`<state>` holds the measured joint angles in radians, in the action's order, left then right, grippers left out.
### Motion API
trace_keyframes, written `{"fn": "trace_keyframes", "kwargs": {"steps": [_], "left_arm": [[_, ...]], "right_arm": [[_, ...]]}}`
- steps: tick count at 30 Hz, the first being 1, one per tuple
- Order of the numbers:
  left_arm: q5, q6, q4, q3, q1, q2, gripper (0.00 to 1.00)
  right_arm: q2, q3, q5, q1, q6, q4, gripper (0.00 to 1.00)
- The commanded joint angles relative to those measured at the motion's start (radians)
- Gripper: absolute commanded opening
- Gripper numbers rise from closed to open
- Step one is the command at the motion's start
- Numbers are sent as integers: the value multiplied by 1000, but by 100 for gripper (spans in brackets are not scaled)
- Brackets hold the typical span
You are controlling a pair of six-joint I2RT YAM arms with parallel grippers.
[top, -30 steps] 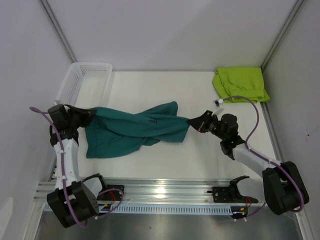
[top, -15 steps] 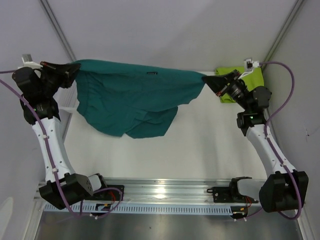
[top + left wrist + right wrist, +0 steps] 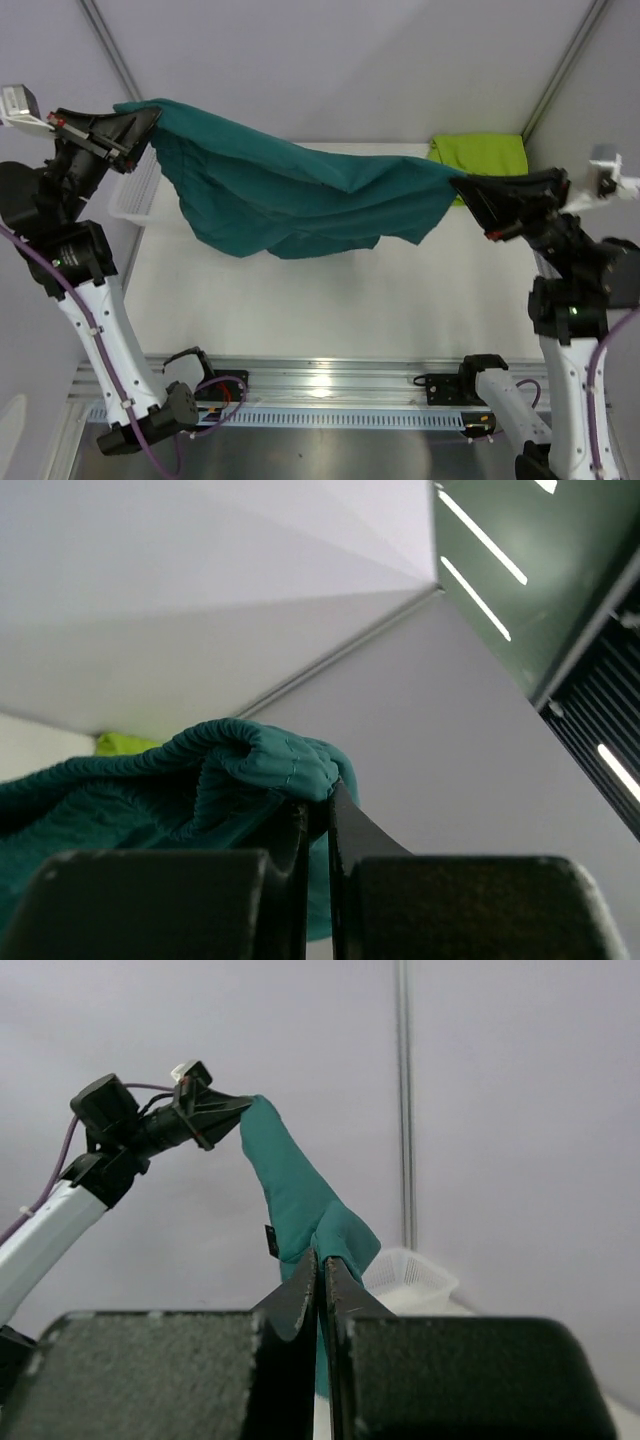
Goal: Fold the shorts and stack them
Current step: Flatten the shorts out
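Both arms are raised high, and the dark teal shorts [image 3: 300, 190] hang stretched between them, well above the table [image 3: 350, 300]. The left gripper [image 3: 148, 120] is up by the left wall with its fingers pressed together on a bunched, ribbed edge of the cloth. The right gripper [image 3: 460, 187] is clamped on the opposite end, lower down on the right side. The fabric sags in the middle in loose folds and touches nothing beneath it.

The lime green shorts [image 3: 485, 152] lie in a flat bundle at the far right corner of the table, partly hidden behind the teal cloth's right end.

The white mesh basket [image 3: 135, 192] sits against the left wall, below the left gripper. The arm and the hanging cloth cover most of it, so I cannot tell what it holds.
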<state>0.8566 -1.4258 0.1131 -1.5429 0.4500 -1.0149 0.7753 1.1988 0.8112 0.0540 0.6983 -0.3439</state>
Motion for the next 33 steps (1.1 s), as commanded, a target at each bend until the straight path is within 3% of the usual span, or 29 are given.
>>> {"fn": "trace_keyframes", "kwargs": {"steps": [1,6,8,11,17,24,29,33], "left_arm": [[48,-119,-158,-173,12,49,0],[38,-117,-69,-581,12,-31,0],[30,-125,-64,-656,12,-68,0],[-5,-114,-85,-594,10,-50,0],[-36,-73,-191,-315,10,-37,0],[-99,17,-245,-137,-54,-147,0],[-195,93,-237,-187,-195,-335,0],[-284,131,-171,-466,-229,-552,0]], "right_arm": [[-105,73,-29,7,-40,86,0],[-159,188,-76,24,-91,170,0],[-179,232,-95,33,-121,207,0],[-177,248,-158,66,-180,250,0],[-47,194,-256,191,-275,275,0],[175,170,-236,164,-234,113,0],[408,211,-127,20,-30,-136,0],[687,439,-64,-74,175,-286,0]]}}
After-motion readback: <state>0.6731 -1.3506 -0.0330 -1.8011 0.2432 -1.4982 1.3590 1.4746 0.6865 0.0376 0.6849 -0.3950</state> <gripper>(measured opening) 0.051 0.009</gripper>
